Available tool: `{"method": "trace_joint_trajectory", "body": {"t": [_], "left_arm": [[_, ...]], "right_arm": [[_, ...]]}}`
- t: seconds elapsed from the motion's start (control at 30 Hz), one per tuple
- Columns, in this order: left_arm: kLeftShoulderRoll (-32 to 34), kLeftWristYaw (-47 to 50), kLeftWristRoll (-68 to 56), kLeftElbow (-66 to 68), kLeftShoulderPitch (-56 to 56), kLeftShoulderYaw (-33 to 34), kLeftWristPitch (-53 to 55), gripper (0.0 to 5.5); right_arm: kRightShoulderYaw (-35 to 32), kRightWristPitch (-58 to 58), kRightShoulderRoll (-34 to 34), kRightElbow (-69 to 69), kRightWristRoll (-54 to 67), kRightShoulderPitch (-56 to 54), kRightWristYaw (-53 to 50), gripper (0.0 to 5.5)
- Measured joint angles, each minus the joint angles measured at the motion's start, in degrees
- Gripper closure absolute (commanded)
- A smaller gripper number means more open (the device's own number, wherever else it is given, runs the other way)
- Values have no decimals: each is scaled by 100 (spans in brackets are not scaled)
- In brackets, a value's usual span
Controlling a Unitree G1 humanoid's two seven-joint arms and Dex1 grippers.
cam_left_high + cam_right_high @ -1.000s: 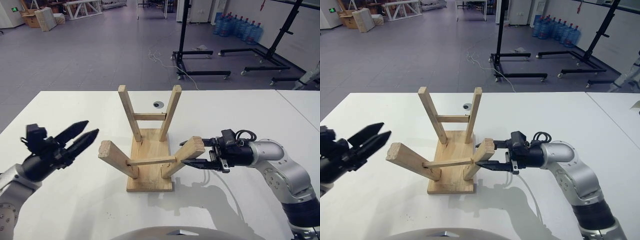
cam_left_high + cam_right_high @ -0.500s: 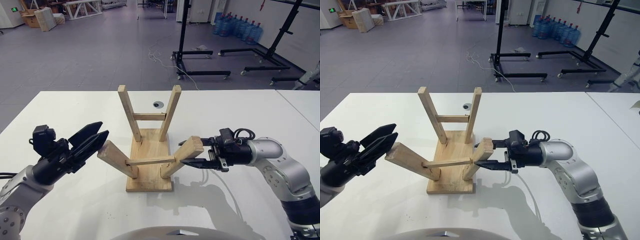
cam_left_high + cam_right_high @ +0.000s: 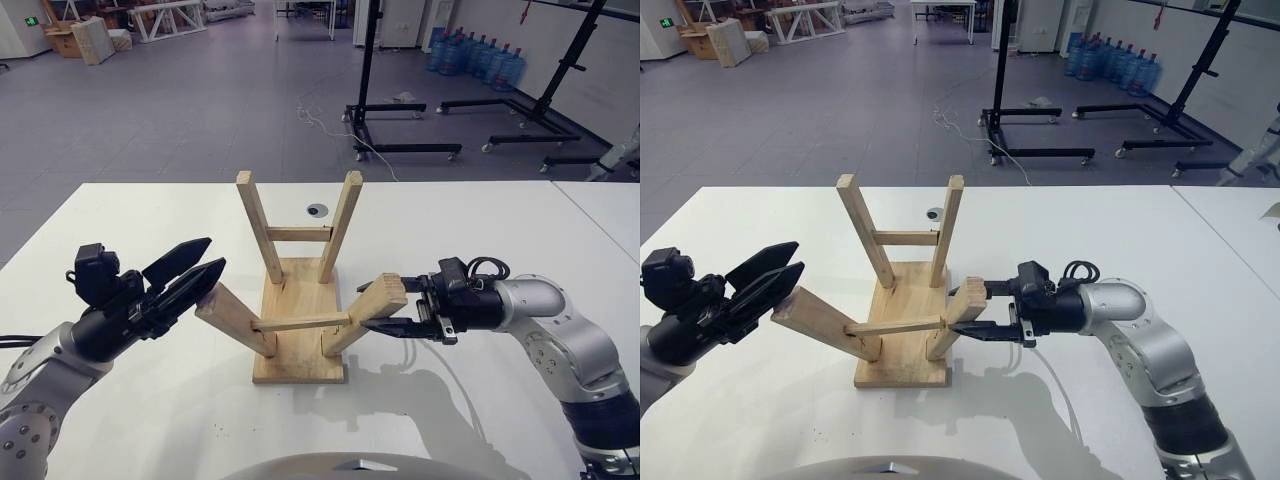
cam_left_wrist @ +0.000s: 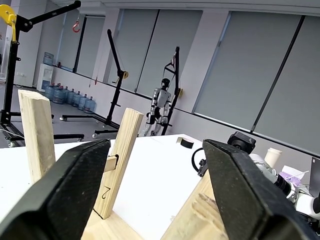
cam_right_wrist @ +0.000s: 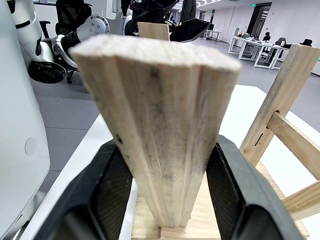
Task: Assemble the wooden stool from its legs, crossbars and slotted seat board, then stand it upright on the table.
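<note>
Lying upside down on the white table, the stool has its seat board flat and its four legs pointing up. The right gripper is clamped on the tip of the right front leg, one finger on either side of the wood. The left gripper hangs with its fingers spread wide, holding nothing. Its tips are just beside the end of the left front leg; whether they touch it I cannot tell. The back legs and their crossbar stand beyond both grippers.
</note>
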Motion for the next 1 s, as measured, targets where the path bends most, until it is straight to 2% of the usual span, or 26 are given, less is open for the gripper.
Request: {"method": "trace_joint_trajectory", "body": {"t": [0.2, 0.27, 0.6, 0.63, 0.83, 1.0], "left_arm": [[92, 23, 0, -28, -65, -94, -18, 213], [127, 46, 0, -29, -105, -132, -19, 213], [263, 126, 32, -83, -326, -400, -18, 213], [263, 190, 46, -73, -371, -433, -18, 213], [226, 552, 196, -71, -680, -643, -41, 213], [23, 830, 444, -92, -1003, -1085, -126, 213]], "right_arm": [[38, -33, 26, -12, -41, 10, -143, 346], [48, 22, 26, -20, -40, 5, -189, 290], [153, 352, 109, -161, 23, 2, -564, 138], [41, 379, 114, -165, 99, 9, -612, 117], [-1112, 1090, 209, -173, 1651, -256, -1446, 117], [-1783, 1476, 253, -291, 2632, -748, -2536, 117]]}}
